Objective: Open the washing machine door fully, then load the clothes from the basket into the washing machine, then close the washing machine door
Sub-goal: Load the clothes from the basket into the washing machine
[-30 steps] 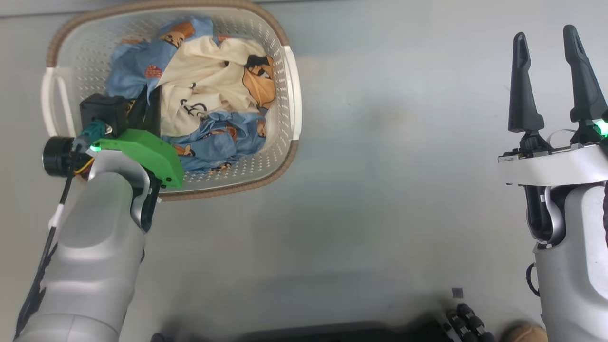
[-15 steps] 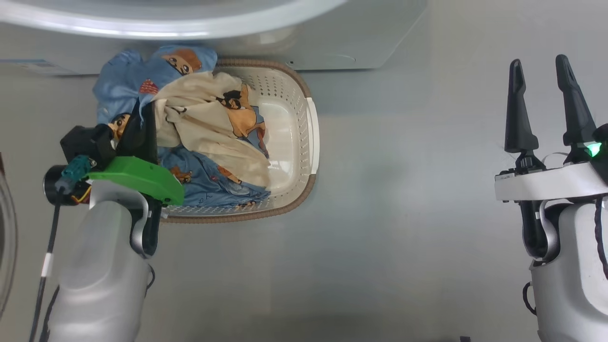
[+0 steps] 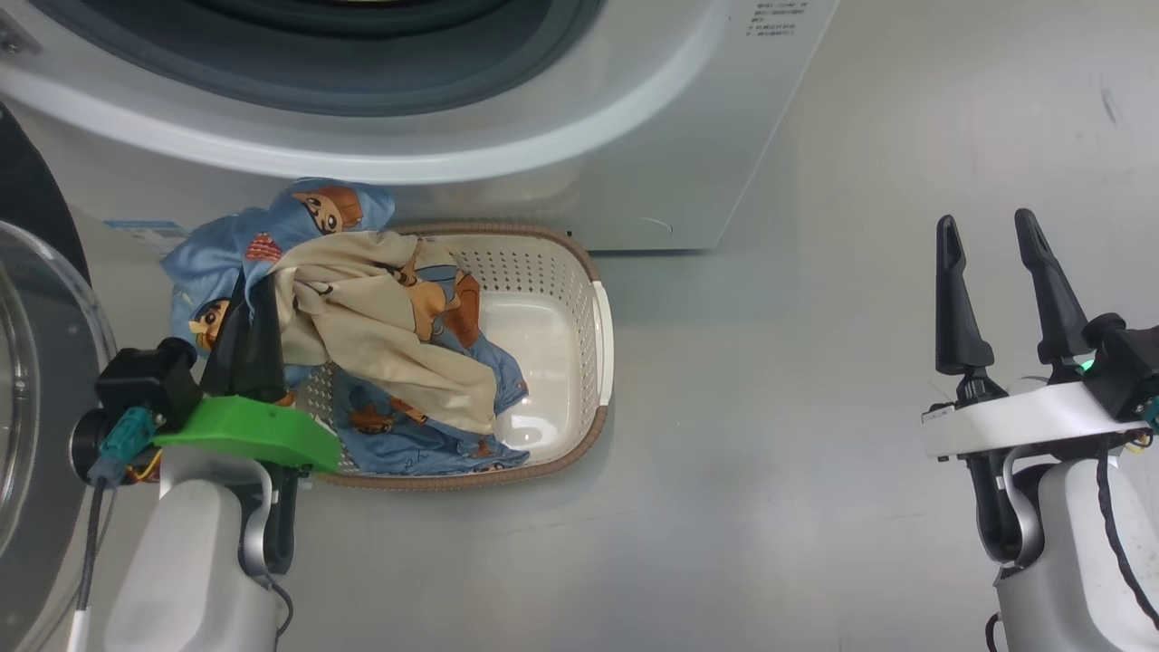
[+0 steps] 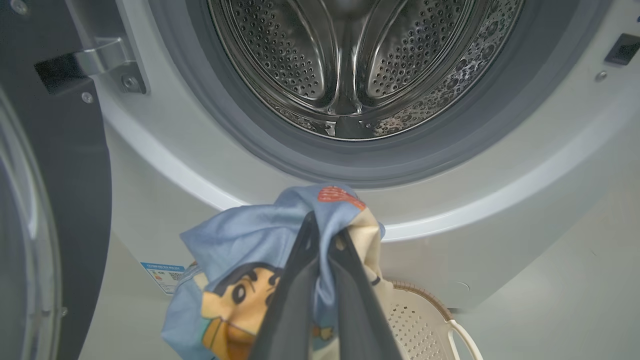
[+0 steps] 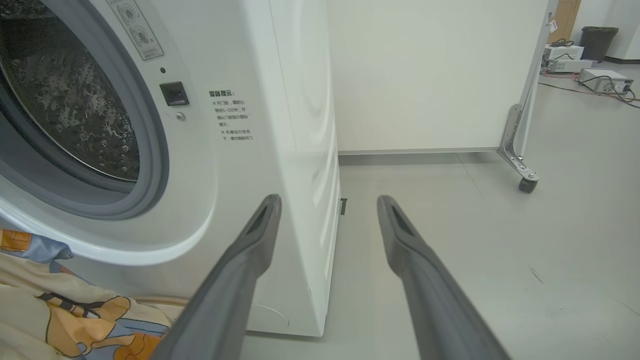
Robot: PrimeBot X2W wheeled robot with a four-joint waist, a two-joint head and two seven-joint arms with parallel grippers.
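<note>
My left gripper (image 3: 253, 288) is shut on the clothes (image 3: 380, 308), a bunch of light blue and cream printed garments. They hang from it over the left half of the basket (image 3: 599, 362), and their lower folds still trail inside. In the left wrist view the fingers (image 4: 295, 300) pinch blue fabric (image 4: 250, 250) just below the washing machine (image 4: 165, 165) opening, with the steel drum (image 4: 350, 60) above. The washing machine door (image 3: 41, 380) stands swung open at the left. My right gripper (image 3: 989, 228) is open, off to the right over bare floor.
The washing machine (image 3: 579, 154) front fills the top, with the basket right against its base. A blue label sticker (image 4: 161, 277) sits low on the front. In the right wrist view stand a white partition (image 5: 430, 75) on a caster (image 5: 526, 184) and equipment (image 5: 600, 80) far off.
The head camera has tilted up, bringing the washer and door into view. My left gripper has lifted the clothes bunch, baring the basket's right half. The right gripper stays open.
</note>
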